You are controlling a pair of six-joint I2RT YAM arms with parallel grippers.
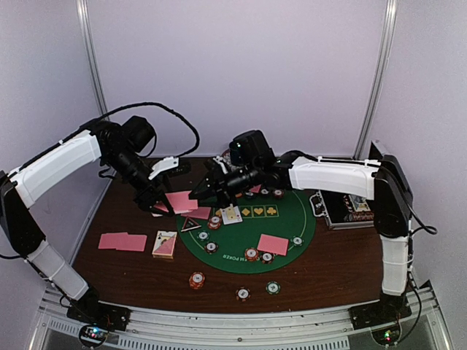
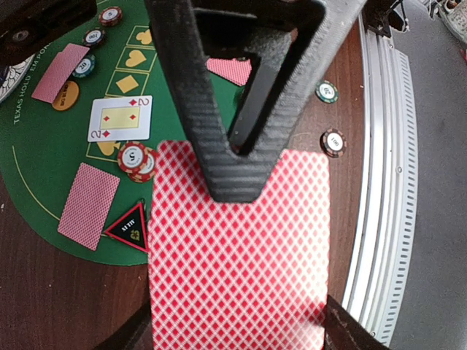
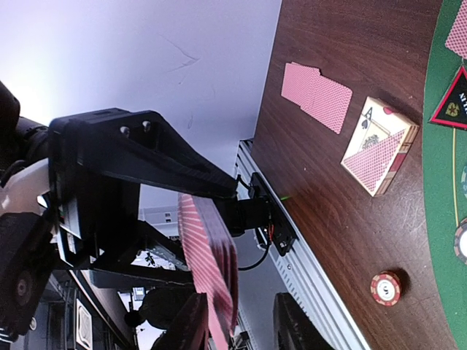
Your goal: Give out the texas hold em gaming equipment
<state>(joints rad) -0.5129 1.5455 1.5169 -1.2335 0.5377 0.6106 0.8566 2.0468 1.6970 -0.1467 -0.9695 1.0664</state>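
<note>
- Up above the left edge of the green mat (image 1: 295,219), the left end effector (image 1: 162,203) is closed on a small stack of pink-backed cards (image 2: 241,270). The cards are off the worktop (image 1: 321,270).
- Right beside it, the right end effector (image 1: 202,188) reaches the far end of those cards. Its two fingers stand partway apart with the card edges between them. One finger is at the cards, and there is a gap at the other.
- Down on the mat lie a face-up two of diamonds (image 2: 120,118), a black-red triangle marker (image 2: 130,228) at the mat's edge and a pink card (image 1: 272,244).
- On the brown wood to the left lie two pink cards (image 1: 122,241), side by side and overlapping a little. The card deck (image 1: 165,244) sits near them.
- Near the front edge sit an orange chip (image 1: 196,279), a black chip (image 1: 243,294) and a green chip (image 1: 272,288), all off the mat.
</note>
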